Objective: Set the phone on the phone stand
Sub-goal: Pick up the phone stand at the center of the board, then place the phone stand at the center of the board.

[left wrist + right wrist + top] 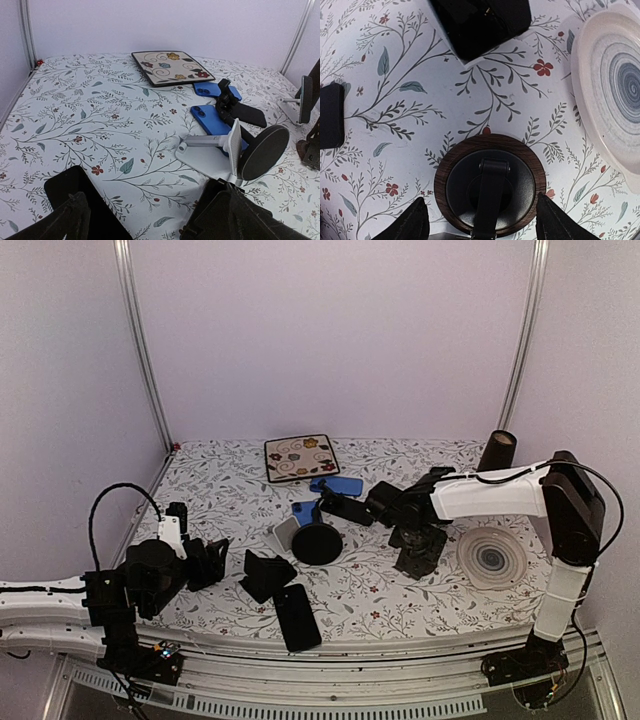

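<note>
L arm (140, 580): white link, chunky blk joints, blk cable loop up top; tiny blue-green light on base at near edge of table (400, 615)
R arm (490, 495): white links, blk elbow + shoulder, thin blk cable, base at table's near edge too
L gripper (208, 562): all blk
R gripper (480, 202): blk, tapered fingertips

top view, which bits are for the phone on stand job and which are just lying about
For the job: black phone, far blue phone, near blue phone, white stand, black stand, wooden-based stand.
Lying about: flowered square plate, swirl plate, brown cylinder.
</note>
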Tool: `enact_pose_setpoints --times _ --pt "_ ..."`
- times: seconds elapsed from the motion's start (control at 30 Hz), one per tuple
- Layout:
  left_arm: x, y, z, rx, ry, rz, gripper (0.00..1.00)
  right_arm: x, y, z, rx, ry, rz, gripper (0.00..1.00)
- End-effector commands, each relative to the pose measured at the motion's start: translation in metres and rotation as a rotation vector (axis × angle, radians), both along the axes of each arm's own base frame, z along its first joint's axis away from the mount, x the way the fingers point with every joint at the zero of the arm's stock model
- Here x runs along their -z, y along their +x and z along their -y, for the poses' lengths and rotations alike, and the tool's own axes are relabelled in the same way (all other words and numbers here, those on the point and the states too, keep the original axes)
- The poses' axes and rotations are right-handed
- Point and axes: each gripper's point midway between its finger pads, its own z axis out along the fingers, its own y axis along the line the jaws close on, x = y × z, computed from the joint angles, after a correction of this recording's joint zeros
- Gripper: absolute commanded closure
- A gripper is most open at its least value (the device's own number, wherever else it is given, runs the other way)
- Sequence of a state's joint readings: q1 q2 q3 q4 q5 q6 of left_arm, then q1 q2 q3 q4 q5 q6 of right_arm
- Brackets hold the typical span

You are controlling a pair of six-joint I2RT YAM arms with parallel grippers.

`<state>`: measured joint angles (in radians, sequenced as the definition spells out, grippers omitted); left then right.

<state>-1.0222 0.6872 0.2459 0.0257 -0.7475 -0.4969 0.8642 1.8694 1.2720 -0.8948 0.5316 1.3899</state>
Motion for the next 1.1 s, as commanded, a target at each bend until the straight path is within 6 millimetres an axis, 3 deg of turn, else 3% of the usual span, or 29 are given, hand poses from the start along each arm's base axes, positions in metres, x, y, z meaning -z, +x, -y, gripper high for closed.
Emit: enact_pose_setpoints --times 0.0,0.1,0.47,0.63,0.8,1.07 --pt "-0.006 0.003 -0.001 -0.008 -0.009 0.018 0.03 -0.005 0.011 -0.015 -0.165 -0.021 0.046 0.57" --pt "-0.006 0.003 -0.001 -0.008 -0.009 0.018 0.03 -0.008 0.014 -0.019 -0.281 -0.02 0.082 0.57" --pt "-0.006 0.004 -0.001 -0.01 -0.006 0.015 0.03 -0.053 0.028 -0.05 -0.757 0.052 0.308 0.56" --pt "-0.005 0.004 -0.001 -0.012 -0.004 0.015 0.03 -0.062 0.036 -0.048 -0.861 0.061 0.349 0.55" --pt "-0.005 0.004 -0.001 -0.015 -0.004 0.015 0.03 -0.053 0.044 -0.04 -0.881 0.079 0.294 0.54" --pt "-0.005 0.005 -0.001 -0.018 0.002 0.012 0.03 -0.021 0.047 -0.024 -0.795 0.076 0.157 0.53"
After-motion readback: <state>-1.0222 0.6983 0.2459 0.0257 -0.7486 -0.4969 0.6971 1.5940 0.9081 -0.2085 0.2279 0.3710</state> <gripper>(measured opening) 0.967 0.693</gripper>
